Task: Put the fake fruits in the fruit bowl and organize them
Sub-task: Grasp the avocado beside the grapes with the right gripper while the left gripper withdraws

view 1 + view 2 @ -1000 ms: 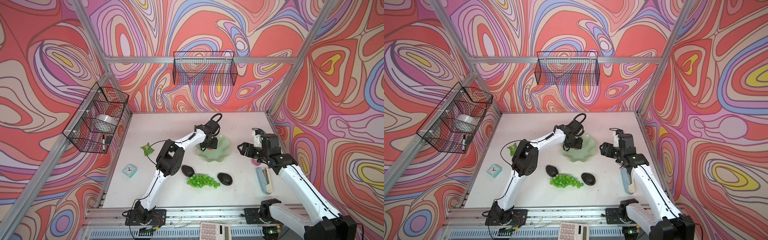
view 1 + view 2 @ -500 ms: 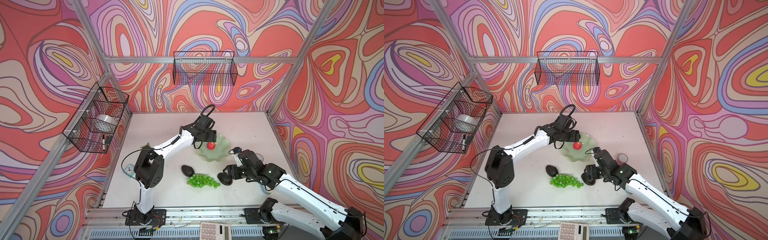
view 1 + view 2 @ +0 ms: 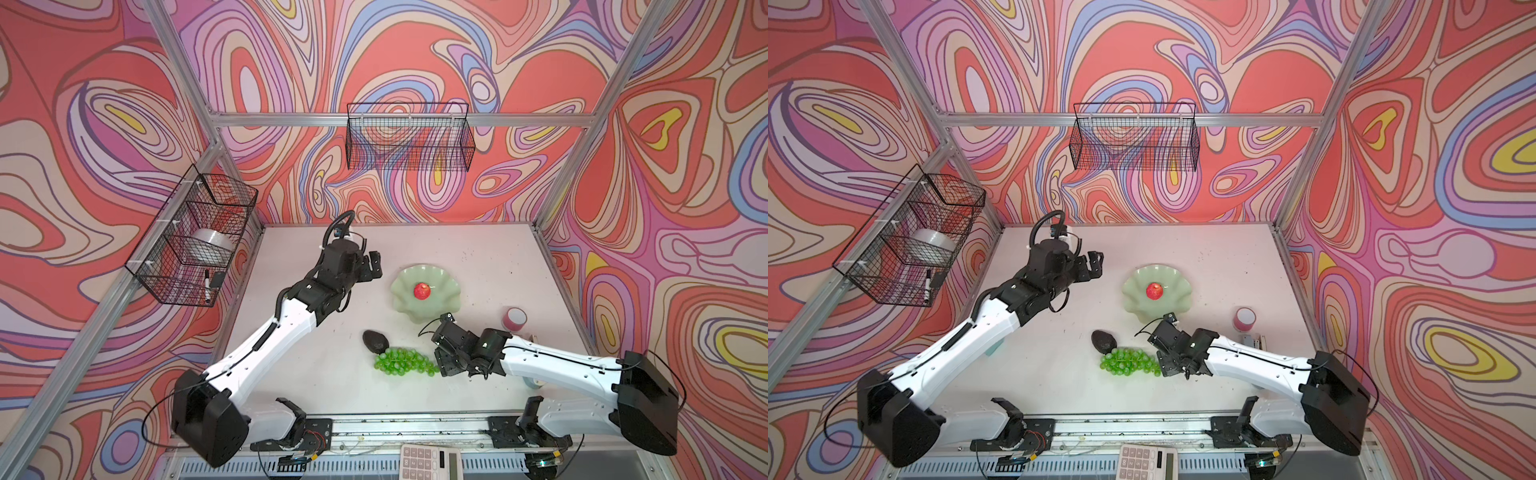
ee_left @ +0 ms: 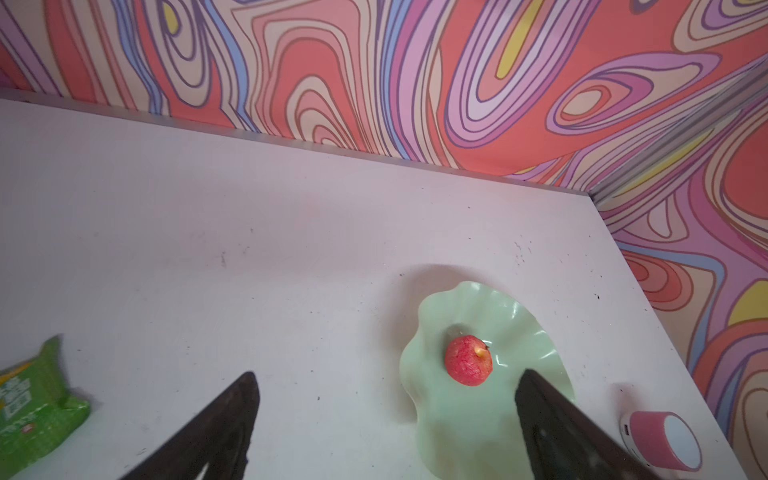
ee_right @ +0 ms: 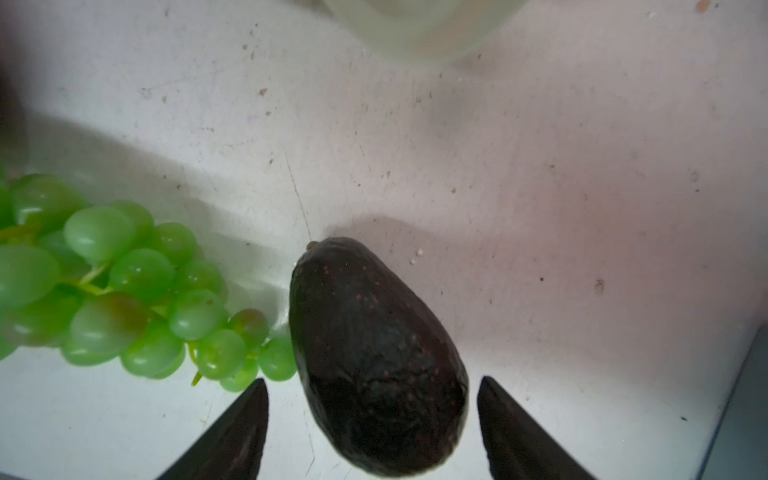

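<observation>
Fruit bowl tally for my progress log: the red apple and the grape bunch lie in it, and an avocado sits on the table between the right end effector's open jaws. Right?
No: only the red apple lies in the fruit bowl; both top views show the grape bunch on the table. The avocado does sit between the right end effector's open jaws.

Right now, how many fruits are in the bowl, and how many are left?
Done: the apple sits in the bowl. In hand: the right pincer is open around one avocado, not gripping. To do: that avocado, the other avocado and the grapes. The left pincer is open, empty.
</observation>
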Robot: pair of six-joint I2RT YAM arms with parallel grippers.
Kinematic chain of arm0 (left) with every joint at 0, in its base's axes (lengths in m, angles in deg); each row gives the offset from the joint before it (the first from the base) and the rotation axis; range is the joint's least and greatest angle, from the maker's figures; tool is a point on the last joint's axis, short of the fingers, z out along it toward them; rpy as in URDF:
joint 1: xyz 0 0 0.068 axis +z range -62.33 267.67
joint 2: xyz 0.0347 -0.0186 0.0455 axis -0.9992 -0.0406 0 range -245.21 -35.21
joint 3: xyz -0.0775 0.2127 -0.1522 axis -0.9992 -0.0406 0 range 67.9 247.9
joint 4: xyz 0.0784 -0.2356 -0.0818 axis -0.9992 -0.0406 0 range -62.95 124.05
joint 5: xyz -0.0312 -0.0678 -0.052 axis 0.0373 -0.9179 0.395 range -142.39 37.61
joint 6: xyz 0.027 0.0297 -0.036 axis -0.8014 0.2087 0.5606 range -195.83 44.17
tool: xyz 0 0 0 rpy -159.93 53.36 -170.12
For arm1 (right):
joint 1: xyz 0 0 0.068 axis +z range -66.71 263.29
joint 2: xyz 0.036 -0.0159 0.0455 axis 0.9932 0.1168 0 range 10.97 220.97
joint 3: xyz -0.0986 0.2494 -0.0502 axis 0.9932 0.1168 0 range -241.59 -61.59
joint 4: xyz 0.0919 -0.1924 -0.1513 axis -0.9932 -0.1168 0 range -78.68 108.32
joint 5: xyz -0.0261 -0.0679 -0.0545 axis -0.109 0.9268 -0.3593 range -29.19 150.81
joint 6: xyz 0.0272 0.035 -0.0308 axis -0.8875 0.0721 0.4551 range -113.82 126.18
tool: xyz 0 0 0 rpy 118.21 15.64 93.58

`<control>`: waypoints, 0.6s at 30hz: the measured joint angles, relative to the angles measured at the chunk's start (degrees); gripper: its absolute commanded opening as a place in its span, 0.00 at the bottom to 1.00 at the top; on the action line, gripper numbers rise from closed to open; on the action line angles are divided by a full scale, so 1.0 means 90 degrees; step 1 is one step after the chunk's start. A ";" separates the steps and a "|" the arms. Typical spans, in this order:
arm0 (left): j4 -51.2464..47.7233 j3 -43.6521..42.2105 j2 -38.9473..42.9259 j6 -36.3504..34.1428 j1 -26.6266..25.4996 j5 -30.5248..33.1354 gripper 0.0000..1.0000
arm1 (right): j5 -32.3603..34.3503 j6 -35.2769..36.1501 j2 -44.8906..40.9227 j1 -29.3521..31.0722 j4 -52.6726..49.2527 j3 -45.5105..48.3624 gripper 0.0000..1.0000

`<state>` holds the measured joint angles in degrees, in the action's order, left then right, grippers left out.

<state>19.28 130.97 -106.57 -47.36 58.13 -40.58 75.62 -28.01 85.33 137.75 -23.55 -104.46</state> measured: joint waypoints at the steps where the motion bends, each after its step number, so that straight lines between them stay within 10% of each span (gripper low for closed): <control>1: 0.0000 -0.0131 0.0180 -0.0002 0.0063 0.0061 0.99 | 0.0070 -0.0034 0.0083 0.0000 0.0053 -0.0022 0.78; 18: -0.0051 -0.0981 0.1037 0.0078 0.0780 0.0340 1.00 | 0.0393 -0.0852 -0.0704 0.0000 -0.0051 -0.0032 0.47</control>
<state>18.82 122.14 -97.23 -46.66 65.15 -37.52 79.16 -35.68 79.00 137.75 -24.01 -104.75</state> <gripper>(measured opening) 0.995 0.553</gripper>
